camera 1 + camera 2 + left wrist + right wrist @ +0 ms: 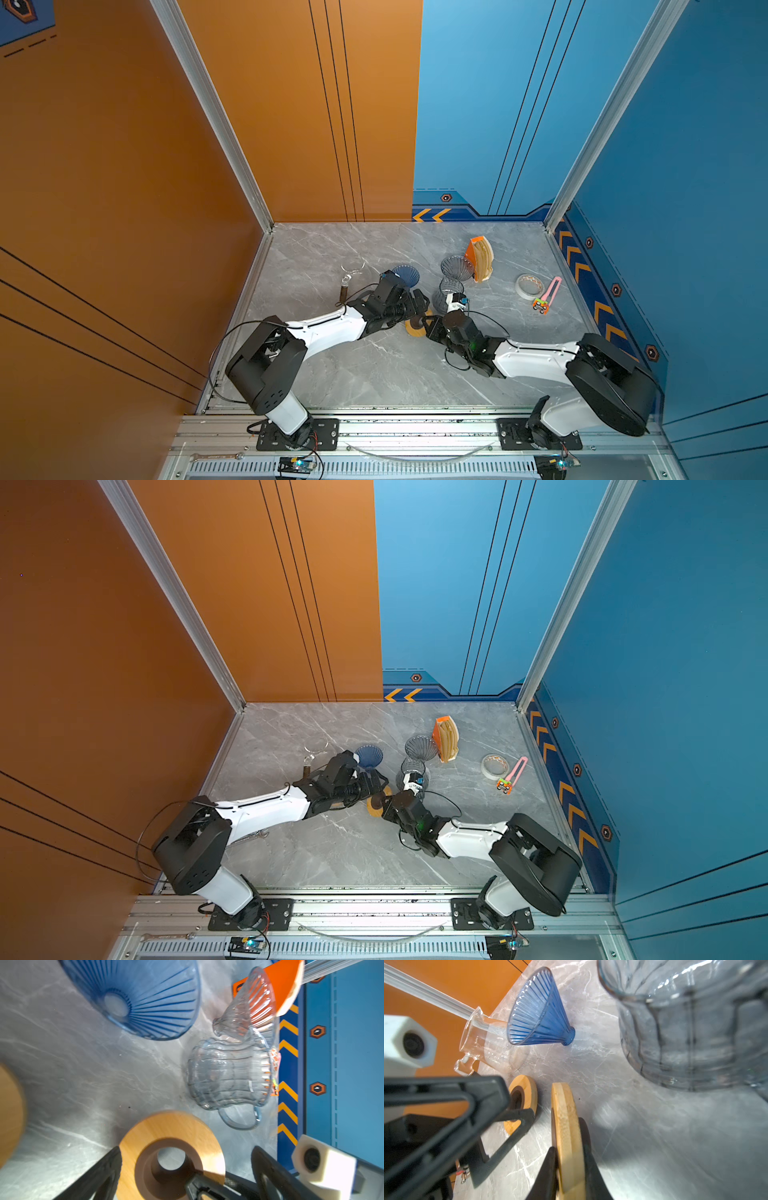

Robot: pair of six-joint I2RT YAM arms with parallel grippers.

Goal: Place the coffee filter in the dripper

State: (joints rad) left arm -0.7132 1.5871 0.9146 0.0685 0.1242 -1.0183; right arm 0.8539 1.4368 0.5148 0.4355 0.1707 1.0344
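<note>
The tan coffee filters stand in an orange holder at the back right, and no gripper touches them. A blue ribbed dripper cone stands upright beside my left wrist. A clear ribbed dripper cone stands upright beside a glass jug. My right gripper is shut on the rim of a wooden ring, held on edge. My left gripper is open, with a finger on either side of that ring.
A second wooden ring lies flat close to my left fingers. A clear glass server rests at the back left. A tape roll and a pink tool lie at the right by the blue wall.
</note>
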